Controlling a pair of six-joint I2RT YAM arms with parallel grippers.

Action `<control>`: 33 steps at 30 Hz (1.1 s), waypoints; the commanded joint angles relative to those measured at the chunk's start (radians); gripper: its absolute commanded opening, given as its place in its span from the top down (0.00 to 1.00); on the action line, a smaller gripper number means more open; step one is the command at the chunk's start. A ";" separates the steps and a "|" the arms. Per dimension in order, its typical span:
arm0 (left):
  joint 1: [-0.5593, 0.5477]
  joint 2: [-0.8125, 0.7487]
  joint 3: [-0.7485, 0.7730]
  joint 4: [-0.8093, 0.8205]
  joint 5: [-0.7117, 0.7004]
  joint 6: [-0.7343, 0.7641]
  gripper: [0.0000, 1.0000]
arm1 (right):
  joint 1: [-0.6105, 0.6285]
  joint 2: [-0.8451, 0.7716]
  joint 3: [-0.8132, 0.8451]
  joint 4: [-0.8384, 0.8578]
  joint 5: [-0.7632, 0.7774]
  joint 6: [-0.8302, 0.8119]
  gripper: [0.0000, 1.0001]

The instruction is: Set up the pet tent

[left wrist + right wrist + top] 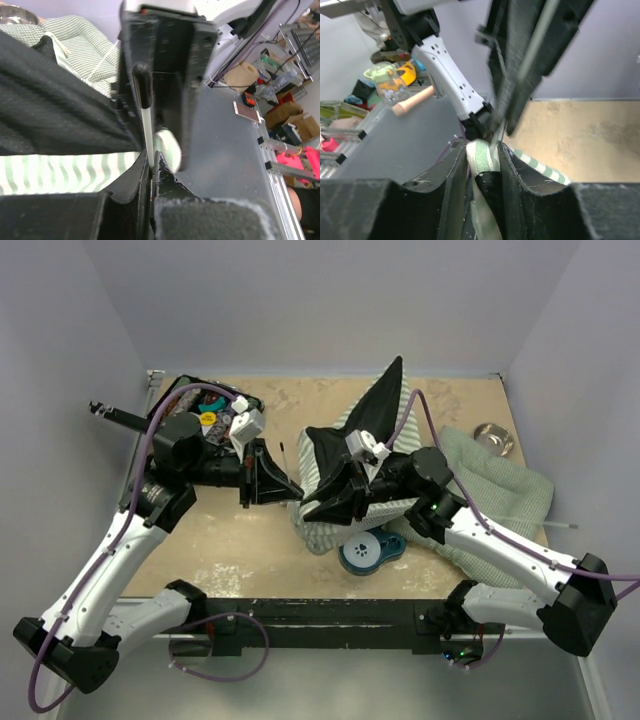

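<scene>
Mid-frame, my left gripper (151, 172) pinches a white pole (146, 125); my right gripper (483, 159) is opening around the pet tent's fabric.

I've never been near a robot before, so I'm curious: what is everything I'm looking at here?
pet tent: one, green-and-white striped with black panel, table centre
white poles: two, one with black tip at the tent's left edge, one on the cushion
cushion: one, green checked, right side
bowl stand: one, teal, near side of the tent
metal bowl: one, silver, far right
bin: one, black, colourful bits inside, far left corner
table: one, tan
left gripper: one, black, shut on a white pole
right gripper: one, black, partly open around the pet tent's striped fabric
</scene>
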 commanded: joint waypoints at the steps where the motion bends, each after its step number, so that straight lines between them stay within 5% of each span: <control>1: 0.023 0.030 -0.067 0.068 -0.149 -0.069 1.00 | 0.050 -0.016 0.014 0.190 -0.045 0.129 0.64; 8: 0.025 0.046 -0.062 0.120 -0.132 -0.122 1.00 | 0.059 -0.005 -0.022 0.215 0.070 0.146 0.57; 12: 0.028 0.036 -0.051 0.106 -0.104 -0.122 1.00 | 0.059 -0.022 -0.026 0.175 0.089 0.100 0.62; 19: 0.033 -0.013 -0.019 -0.020 -0.124 -0.011 1.00 | -0.004 -0.109 0.024 -0.126 0.246 -0.119 0.62; 33: 0.033 0.004 -0.011 0.026 -0.092 -0.043 1.00 | 0.014 -0.027 0.013 0.006 0.371 -0.121 0.44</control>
